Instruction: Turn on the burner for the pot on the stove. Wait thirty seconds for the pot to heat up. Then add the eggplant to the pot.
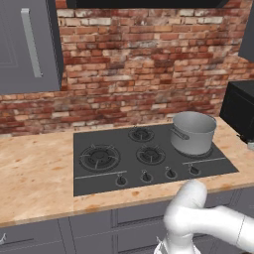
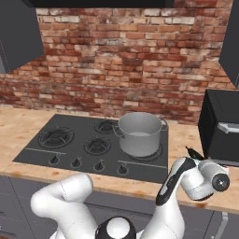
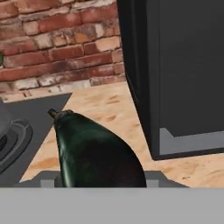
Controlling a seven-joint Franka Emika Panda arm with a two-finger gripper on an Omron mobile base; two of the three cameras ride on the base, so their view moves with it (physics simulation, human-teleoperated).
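The nearly black eggplant (image 3: 94, 153) lies close before the hand camera, stalk end pointing up and left, over the counter right of the stove (image 3: 43, 113). My gripper (image 3: 98, 177) is shut on the eggplant, its grey pads pressed against both sides. From the right base, the hand hangs low by the counter's front edge, with the eggplant's stalk tip (image 2: 193, 152) poking above it. The grey metal pot (image 1: 192, 131) (image 2: 139, 134) stands upright on the stove's (image 1: 109, 173) right burner, left of the gripper.
A black boxy appliance (image 2: 221, 128) (image 3: 183, 74) stands on the counter right of the eggplant, close to the hand. A row of black knobs (image 1: 146, 176) lines the stove's front edge. Brick wall behind; dark cabinets (image 1: 27, 44) hang above.
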